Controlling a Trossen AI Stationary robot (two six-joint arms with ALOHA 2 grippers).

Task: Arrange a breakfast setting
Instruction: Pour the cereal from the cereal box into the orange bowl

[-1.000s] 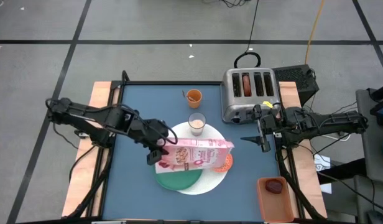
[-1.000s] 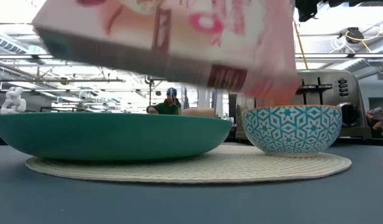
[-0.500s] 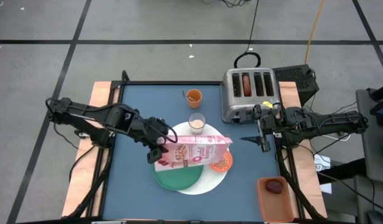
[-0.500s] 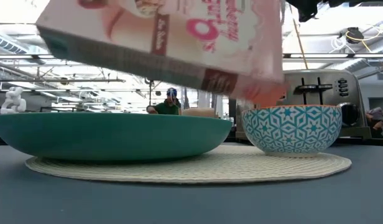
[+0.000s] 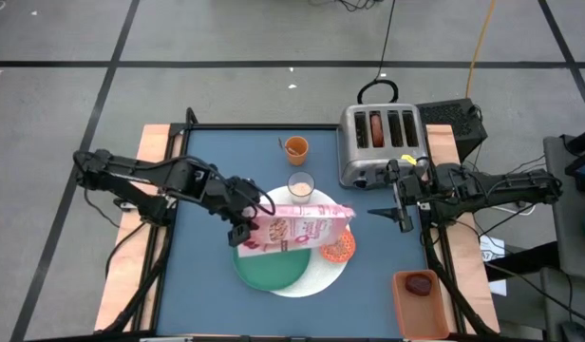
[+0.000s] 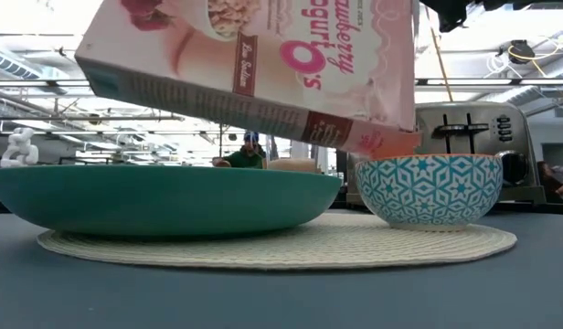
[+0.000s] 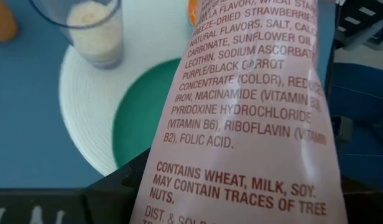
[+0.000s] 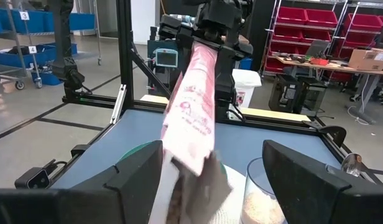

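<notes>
- Reaching in from the left side of the table, the left gripper (image 5: 243, 231) is closed on one end of the pink cereal box (image 5: 297, 231) and holds it in the air.
- The box lies on its side, tilted, above the green round plate (image 5: 272, 269); its free end points to the small orange bowl (image 5: 340, 248) on the right, and in the low view this lower corner hangs just above the bowl's rim.
- The plate and the bowl both rest on the larger white disc (image 5: 311, 280), a round woven mat, near the front middle of the blue table (image 5: 207, 171).
- In the left wrist view the box fills most of the picture, with the plate (image 7: 142, 118) and the mat (image 7: 86, 118) under it.
- The milk glass (image 5: 300, 187) stands at the back edge of the mat, and the orange cup (image 5: 295, 147) stands farther back, apart from it.
- A silver toaster (image 5: 380, 142) stands at the back right of the table, with a brownish item in one of its slots.
- The right gripper (image 5: 404, 210) hangs over the right edge of the table in front of the toaster; its fingers are apart and hold nothing.
- At the front right, an orange tray (image 5: 421, 304) carries the dark-red fruit (image 5: 420, 284).
- In the low view a person (image 6: 249, 151) is seen far behind the table.
</notes>
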